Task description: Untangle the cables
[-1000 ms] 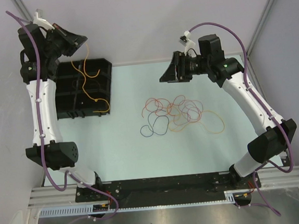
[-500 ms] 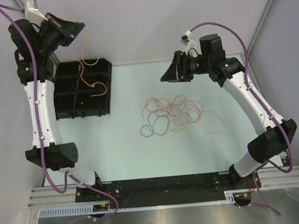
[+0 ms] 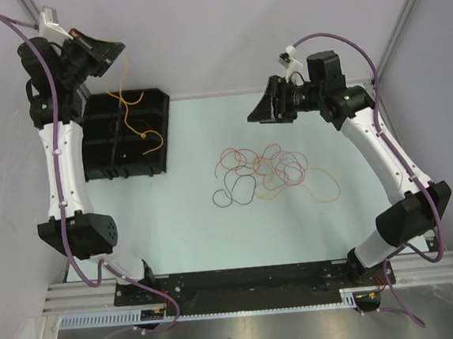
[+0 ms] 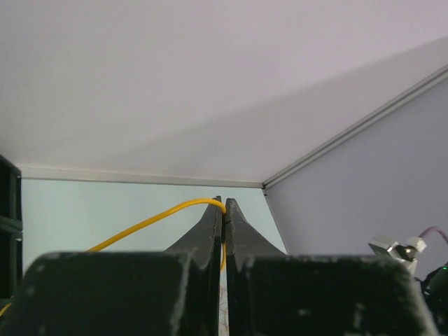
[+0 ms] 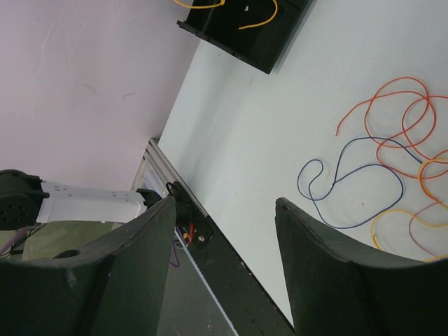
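Observation:
A tangle of thin cables [image 3: 274, 169] in orange, red, yellow and pinkish tones lies mid-table, with a dark cable [image 3: 235, 191] looping at its left edge. My left gripper [image 3: 119, 49] is raised high over the black tray [image 3: 102, 152] and is shut on a yellow cable [image 3: 131, 118], whose lower end hangs free above the tray. In the left wrist view the yellow cable [image 4: 150, 220] arcs out from between the closed fingertips [image 4: 224, 204]. My right gripper [image 3: 258, 113] hovers open behind the pile, holding nothing. Its wrist view shows orange cables [image 5: 392, 119] and the dark cable [image 5: 350, 189] below.
The black tray [image 5: 260, 50] has divided compartments and sits at the table's left back. Walls close in behind and at both sides. A black rail [image 3: 244, 277] with the arm bases runs along the near edge.
My left gripper has risen and shifted left and back with the yellow cable, pulling its hanging part higher over the tray. The right arm has hardly moved.

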Controlling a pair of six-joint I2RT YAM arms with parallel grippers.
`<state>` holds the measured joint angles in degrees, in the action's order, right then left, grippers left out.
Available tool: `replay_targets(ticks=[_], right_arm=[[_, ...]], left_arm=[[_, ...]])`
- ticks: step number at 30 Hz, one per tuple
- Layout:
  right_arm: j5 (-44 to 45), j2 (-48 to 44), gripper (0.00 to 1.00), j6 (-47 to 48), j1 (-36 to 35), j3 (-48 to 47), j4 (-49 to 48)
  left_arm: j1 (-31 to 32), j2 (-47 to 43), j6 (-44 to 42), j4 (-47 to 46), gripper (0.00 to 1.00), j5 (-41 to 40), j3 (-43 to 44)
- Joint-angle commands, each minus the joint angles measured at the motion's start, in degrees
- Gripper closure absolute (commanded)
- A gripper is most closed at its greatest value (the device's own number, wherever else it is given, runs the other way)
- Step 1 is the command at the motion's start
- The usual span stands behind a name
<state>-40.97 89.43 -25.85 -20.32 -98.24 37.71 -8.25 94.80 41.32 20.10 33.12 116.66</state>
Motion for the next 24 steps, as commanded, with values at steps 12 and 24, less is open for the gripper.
replay_targets(ticks=[12, 24], right_arm=[[-0.51, -3.21, 0.37, 0.89, 0.89, 0.68, -0.1], [-0.16, -3.73, 0.37, 0.88, 1.07, 1.73, -0.1]], left_arm=[[-3.7, -5.51, -5.81, 0.11, 1.0, -5.08, -8.9], [-3.88, -7.53, -8.54, -5.24, 1.0, -9.22, -25.59]])
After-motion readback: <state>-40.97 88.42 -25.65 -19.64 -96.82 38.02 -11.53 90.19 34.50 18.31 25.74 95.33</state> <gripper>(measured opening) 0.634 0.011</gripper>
